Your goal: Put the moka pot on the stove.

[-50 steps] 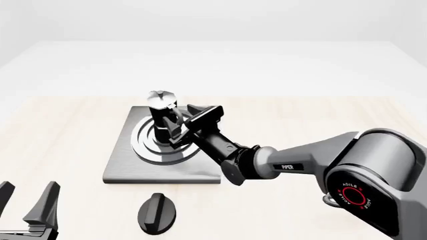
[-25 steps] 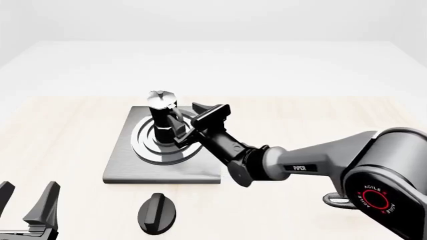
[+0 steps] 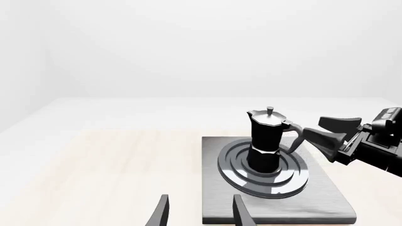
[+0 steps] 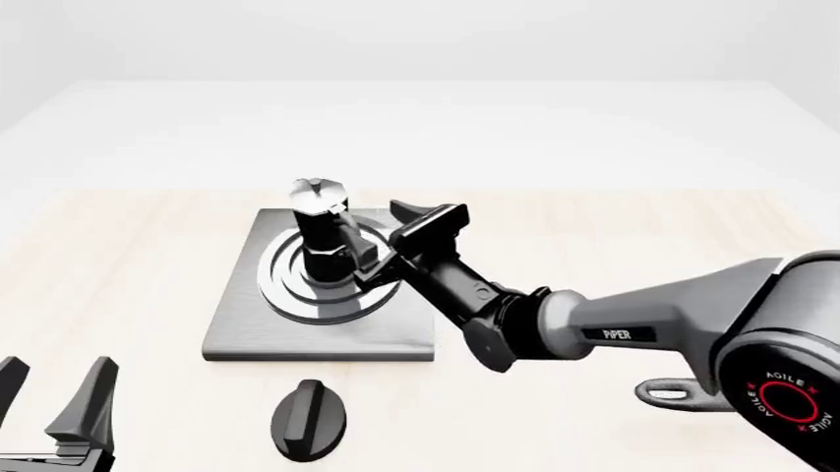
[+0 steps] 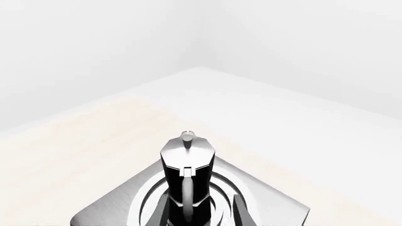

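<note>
The moka pot point(image 4: 319, 236) stands upright on the ring burner of the grey stove point(image 4: 250, 329), its handle pointing toward the right arm. It also shows in the left wrist view point(image 3: 265, 141) and the right wrist view point(image 5: 187, 160). My right gripper point(image 4: 377, 241) is open, its fingertips on either side of the handle's outer end and holding nothing; it also shows in the left wrist view point(image 3: 311, 128). My left gripper point(image 4: 53, 393) is open and empty near the table's front left corner, well short of the stove point(image 3: 326, 197).
A small black oval knob point(image 4: 310, 420) lies on the table just in front of the stove. The plain white table extends around the stove on all sides.
My right gripper has drawn back to the right, away from the pot's body, with its jaws open. The pot stays on the burner. The left arm has not moved.
</note>
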